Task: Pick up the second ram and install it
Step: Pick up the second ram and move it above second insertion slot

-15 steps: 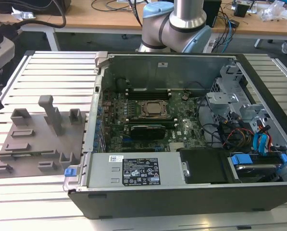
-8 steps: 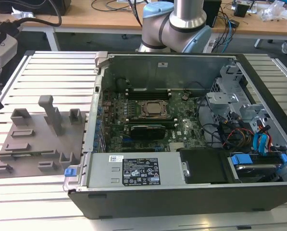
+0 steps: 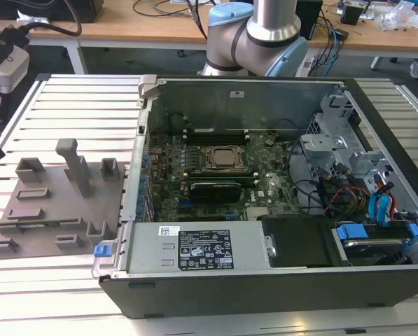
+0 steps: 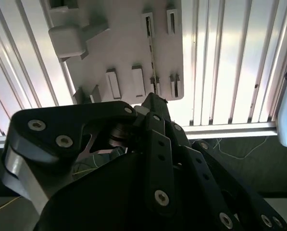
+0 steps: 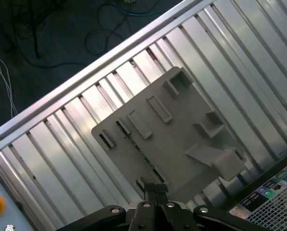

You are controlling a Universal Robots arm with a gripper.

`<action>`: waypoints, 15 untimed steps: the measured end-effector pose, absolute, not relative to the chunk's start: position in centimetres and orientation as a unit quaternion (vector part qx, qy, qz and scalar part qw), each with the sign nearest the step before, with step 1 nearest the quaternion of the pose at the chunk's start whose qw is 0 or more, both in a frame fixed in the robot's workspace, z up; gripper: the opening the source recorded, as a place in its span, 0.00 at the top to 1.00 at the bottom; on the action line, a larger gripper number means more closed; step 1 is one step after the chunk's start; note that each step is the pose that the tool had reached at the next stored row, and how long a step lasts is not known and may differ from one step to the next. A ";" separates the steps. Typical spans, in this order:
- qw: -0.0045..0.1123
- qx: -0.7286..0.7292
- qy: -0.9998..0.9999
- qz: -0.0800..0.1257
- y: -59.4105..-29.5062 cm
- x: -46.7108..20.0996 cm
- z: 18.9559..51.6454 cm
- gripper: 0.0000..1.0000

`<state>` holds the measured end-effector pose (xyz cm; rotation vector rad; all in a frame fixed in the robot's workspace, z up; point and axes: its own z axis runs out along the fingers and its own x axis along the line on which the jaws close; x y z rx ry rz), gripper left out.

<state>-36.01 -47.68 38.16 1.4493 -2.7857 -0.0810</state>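
The second ram point(image 5: 137, 148) is a thin green stick standing on edge in a slot of the grey holder tray point(image 5: 181, 144). In the second wrist view the ram point(image 4: 152, 57) appears as a fine line across the tray point(image 4: 119, 43). My gripper point(image 5: 155, 188) hovers above the tray's edge, close to one end of the ram, with its black fingers point(image 4: 155, 103) pressed together and nothing between them. In the exterior view the tray point(image 3: 54, 210) lies on the exterior view's left of the open computer case, which holds the green motherboard point(image 3: 216, 175).
The case's metal wall point(image 3: 135, 175) rises beside the tray. Tall grey posts point(image 3: 75, 164) stand up from the tray. The power supply point(image 3: 194, 245) and drive cables point(image 3: 377, 203) fill the case's near side. The slatted aluminium table point(image 5: 61, 159) surrounds the tray.
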 end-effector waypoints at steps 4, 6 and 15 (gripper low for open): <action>0.001 0.483 -0.876 -0.026 -47.7 -36.0 38.2 0.90; 0.001 0.496 -0.868 -0.026 -47.7 -36.0 38.2 0.90; 0.003 0.540 -0.841 -0.026 -47.7 -36.0 38.2 0.90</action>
